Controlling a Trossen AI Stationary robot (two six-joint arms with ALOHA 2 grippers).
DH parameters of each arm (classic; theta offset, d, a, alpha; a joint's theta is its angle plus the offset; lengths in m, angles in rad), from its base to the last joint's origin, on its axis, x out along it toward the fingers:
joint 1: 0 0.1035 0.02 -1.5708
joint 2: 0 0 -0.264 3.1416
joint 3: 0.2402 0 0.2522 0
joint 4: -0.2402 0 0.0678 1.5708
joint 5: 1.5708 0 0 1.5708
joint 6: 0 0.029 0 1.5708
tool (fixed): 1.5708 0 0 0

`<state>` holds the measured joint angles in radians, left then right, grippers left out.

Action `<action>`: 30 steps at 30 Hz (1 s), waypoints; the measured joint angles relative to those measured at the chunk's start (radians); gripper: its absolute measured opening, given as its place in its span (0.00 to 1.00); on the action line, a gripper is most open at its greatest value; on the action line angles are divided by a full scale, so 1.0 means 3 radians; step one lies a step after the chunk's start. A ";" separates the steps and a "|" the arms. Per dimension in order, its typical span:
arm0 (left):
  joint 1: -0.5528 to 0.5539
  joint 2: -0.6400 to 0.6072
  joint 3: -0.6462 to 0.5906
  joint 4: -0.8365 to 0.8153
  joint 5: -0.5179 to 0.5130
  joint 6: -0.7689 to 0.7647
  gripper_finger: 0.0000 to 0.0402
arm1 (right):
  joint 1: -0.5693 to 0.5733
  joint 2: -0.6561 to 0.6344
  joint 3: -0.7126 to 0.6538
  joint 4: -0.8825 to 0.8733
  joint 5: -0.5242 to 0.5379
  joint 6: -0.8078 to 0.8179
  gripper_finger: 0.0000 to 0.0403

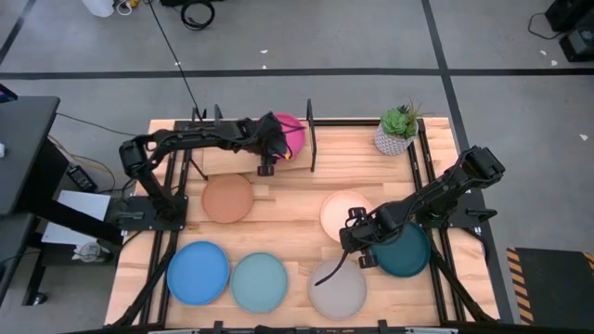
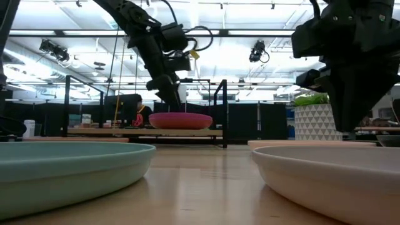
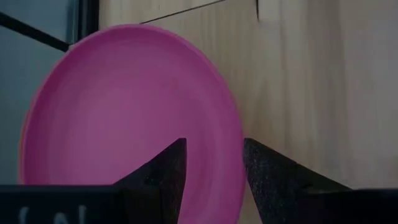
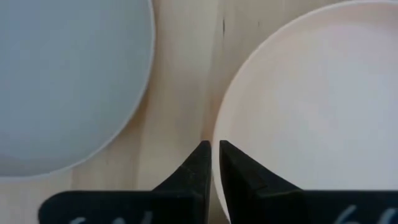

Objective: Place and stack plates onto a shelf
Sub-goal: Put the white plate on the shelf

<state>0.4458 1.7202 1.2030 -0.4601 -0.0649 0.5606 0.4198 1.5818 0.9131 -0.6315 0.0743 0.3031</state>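
Observation:
The magenta plate lies flat on the shelf, beside a black upright divider. My left gripper is open just above the plate's rim, with one finger over the plate and one outside it. My right gripper is shut and hovers over the cream plate's near rim. Tan, blue, pale blue, grey and dark teal plates lie flat on the tabletop. An orange plate's rim is in view beneath the magenta plate.
A small white pot with a green plant stands at the far right corner of the table. Black frame rods run along the table's sides. Bare wood shows between the shelf and the plates.

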 joint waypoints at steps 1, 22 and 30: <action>-0.0027 0.0023 -0.0001 0.0029 -0.0097 0.0001 0.41 | 0.0000 0.0000 0.0000 0.0003 0.0010 0.0000 0.09; 0.0115 -0.0006 0.0010 0.0315 -0.0325 0.0093 0.41 | 0.0037 0.0009 -0.0192 0.0169 0.0210 0.0067 0.46; 0.0367 0.0314 0.0011 0.0382 -0.0250 0.0094 0.41 | 0.0030 0.0010 -0.0193 0.0154 0.0207 0.0062 0.43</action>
<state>0.5560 1.8144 1.2064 -0.3456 -0.1399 0.5888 0.4288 1.5848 0.8551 -0.5854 0.1364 0.3216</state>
